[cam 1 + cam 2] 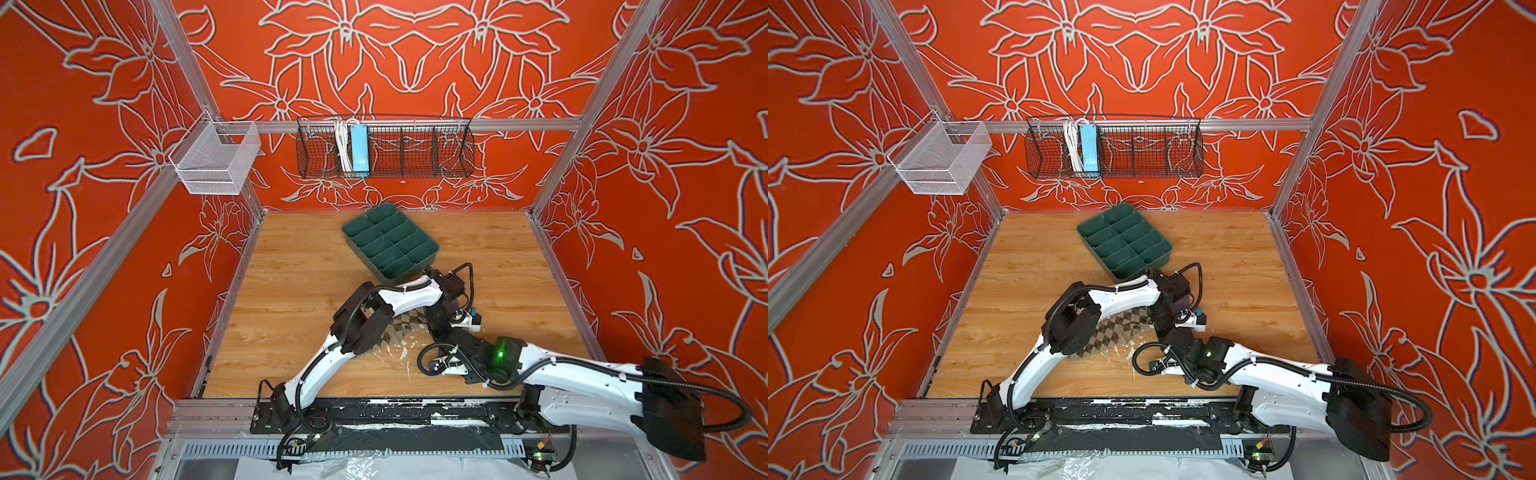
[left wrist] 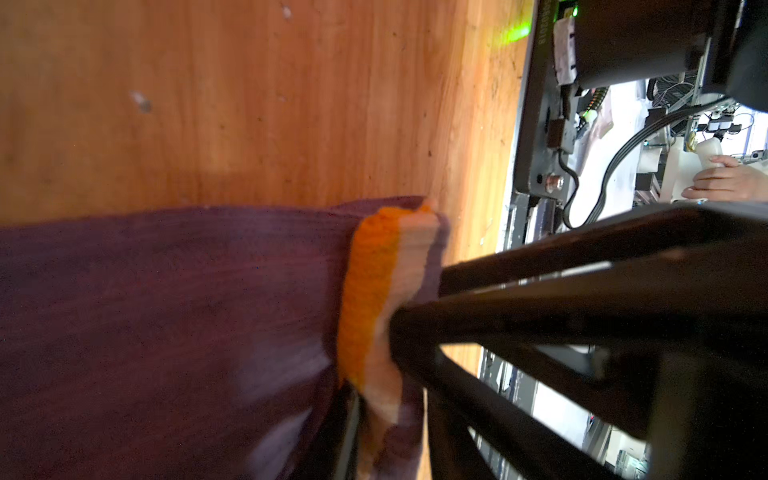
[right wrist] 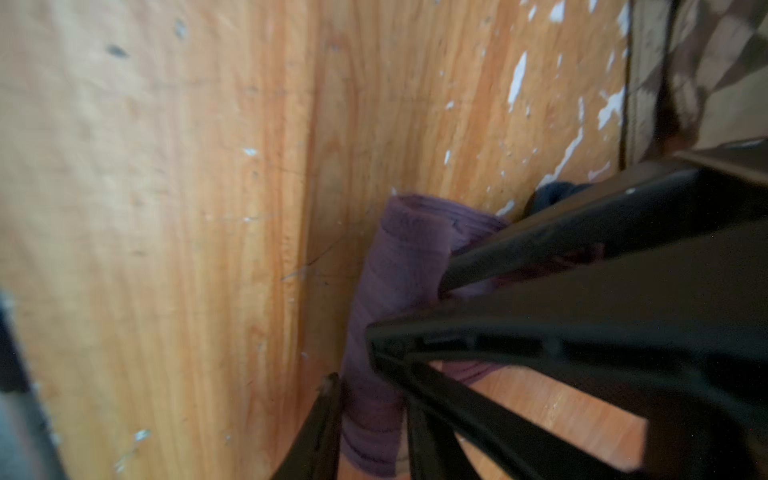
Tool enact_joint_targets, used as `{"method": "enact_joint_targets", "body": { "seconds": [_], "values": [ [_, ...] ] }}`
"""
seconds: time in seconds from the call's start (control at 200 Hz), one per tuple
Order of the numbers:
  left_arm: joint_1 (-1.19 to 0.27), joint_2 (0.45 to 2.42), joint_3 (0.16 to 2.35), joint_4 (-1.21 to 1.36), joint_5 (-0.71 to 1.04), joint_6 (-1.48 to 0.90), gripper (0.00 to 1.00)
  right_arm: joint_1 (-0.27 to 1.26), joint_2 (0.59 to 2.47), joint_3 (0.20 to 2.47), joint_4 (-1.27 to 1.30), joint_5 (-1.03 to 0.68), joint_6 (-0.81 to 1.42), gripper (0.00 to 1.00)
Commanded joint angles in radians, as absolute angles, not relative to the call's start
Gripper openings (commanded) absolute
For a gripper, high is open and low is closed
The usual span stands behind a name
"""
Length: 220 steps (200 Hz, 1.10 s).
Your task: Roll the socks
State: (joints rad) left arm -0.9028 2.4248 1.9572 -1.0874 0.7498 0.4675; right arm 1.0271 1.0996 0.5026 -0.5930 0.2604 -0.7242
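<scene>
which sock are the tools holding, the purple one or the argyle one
The purple sock with the orange cuff: the left tool pinches that cuff, the right tool its bunched fabric. The beige argyle sock lies ungripped.

Green divided tray (image 1: 417, 266), wire basket (image 1: 415, 151), blue box (image 1: 359, 150), perhaps power strip

Both top views look steeply down over the whole table (image 1: 291, 291); both wrist cameras sit close, sharing the purple sock (image 2: 166, 332).
</scene>
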Motion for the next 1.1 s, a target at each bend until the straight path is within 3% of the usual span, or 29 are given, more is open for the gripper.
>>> {"method": "enact_joint_targets", "body": {
  "seconds": [0.0,0.11,0.26,0.335,0.53,0.555,0.58,0.791,0.981,1.096],
  "values": [
    [-0.902,2.526,1.914,-1.097,0.557,0.479,0.3,1.027,1.151,0.495,-0.529,0.299,-0.716,0.27],
    [-0.902,2.508,1.899,-1.092,0.563,0.48,0.35,1.026,1.184,0.495,-0.518,0.307,-0.713,0.17],
    [-0.902,2.389,1.787,-0.991,0.582,0.469,0.56,1.026,1.184,0.502,-0.548,0.277,-0.712,0.0],
    [-0.901,2.289,1.706,-0.908,0.547,0.451,0.65,1.027,1.174,0.502,-0.569,0.245,-0.719,0.0],
    [-0.874,1.985,1.484,-0.633,0.269,0.348,0.74,1.026,1.166,0.506,-0.604,0.16,-0.726,0.0],
    [-0.869,1.948,1.459,-0.602,0.227,0.335,0.8,1.027,1.167,0.508,-0.606,0.154,-0.727,0.0],
    [-0.864,1.917,1.436,-0.571,0.204,0.332,1.0,1.027,1.17,0.508,-0.606,0.149,-0.727,0.0],
    [-0.835,1.77,1.395,-0.548,0.038,0.328,0.97,1.026,1.166,0.535,-0.635,0.102,-0.718,0.0],
    [-0.811,1.405,1.063,-0.039,-0.479,0.247,0.97,1.024,1.2,0.573,-0.684,-0.018,-0.737,0.0],
    [-0.718,1.211,1.024,-0.074,-0.304,0.279,0.97,1.006,1.278,0.618,-0.724,-0.088,-0.731,0.0]
  ]
}}
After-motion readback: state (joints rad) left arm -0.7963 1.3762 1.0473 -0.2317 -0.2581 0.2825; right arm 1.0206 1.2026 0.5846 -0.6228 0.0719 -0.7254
